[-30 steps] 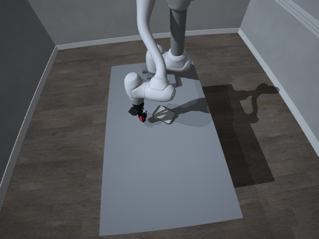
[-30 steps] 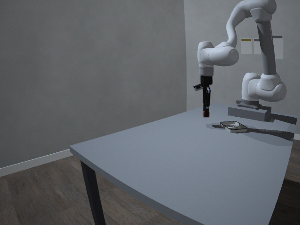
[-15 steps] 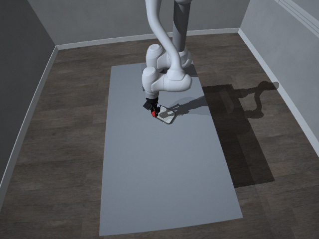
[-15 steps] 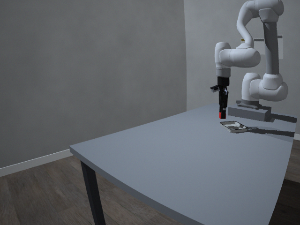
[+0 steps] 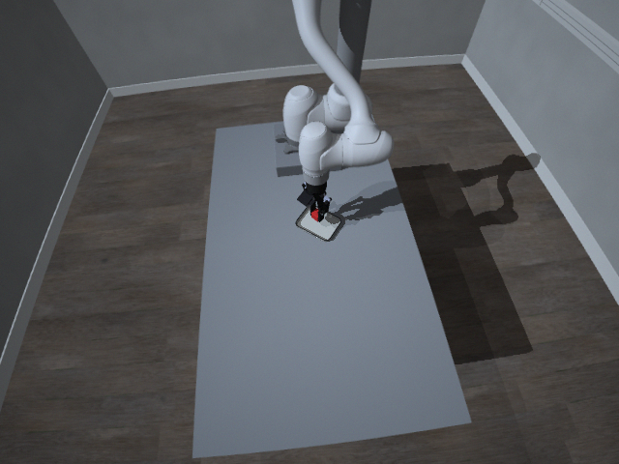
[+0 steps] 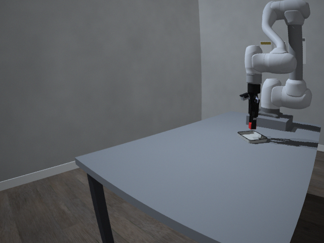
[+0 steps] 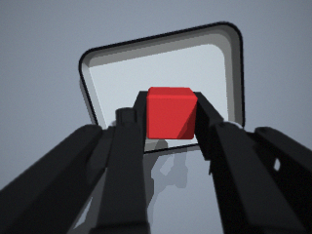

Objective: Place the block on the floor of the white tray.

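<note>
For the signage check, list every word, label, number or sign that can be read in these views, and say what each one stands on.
No text can be read in any view.
Wall signs behind the arm in the exterior view: a yellowish strip and pale sheets, too small and blurred to read.
Red block, held in the tool: plain faces, no marking.
White tray: no marking.
</note>
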Available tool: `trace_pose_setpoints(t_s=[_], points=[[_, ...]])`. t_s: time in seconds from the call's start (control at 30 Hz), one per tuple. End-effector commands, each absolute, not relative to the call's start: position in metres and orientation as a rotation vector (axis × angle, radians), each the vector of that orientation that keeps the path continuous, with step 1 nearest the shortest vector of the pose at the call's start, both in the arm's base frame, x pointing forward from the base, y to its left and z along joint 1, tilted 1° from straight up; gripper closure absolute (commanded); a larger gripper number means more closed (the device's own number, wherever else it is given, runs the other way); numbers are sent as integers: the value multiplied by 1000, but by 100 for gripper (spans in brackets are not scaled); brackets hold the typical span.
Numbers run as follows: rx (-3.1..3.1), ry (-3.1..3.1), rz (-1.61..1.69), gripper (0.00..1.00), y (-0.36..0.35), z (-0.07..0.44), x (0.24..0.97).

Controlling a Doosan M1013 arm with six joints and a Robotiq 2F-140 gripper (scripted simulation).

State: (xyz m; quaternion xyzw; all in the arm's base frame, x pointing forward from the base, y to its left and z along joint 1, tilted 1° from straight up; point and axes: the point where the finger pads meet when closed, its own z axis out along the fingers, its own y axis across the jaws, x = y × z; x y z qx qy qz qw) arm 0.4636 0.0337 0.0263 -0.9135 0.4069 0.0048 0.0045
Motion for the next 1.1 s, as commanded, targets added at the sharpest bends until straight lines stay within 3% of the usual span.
trace_pose_setpoints(t_s=[0.0,1.07], points=[[-2866,1275,12,90,35,27,462],[-2865,1277,15,90,38,-13,461]])
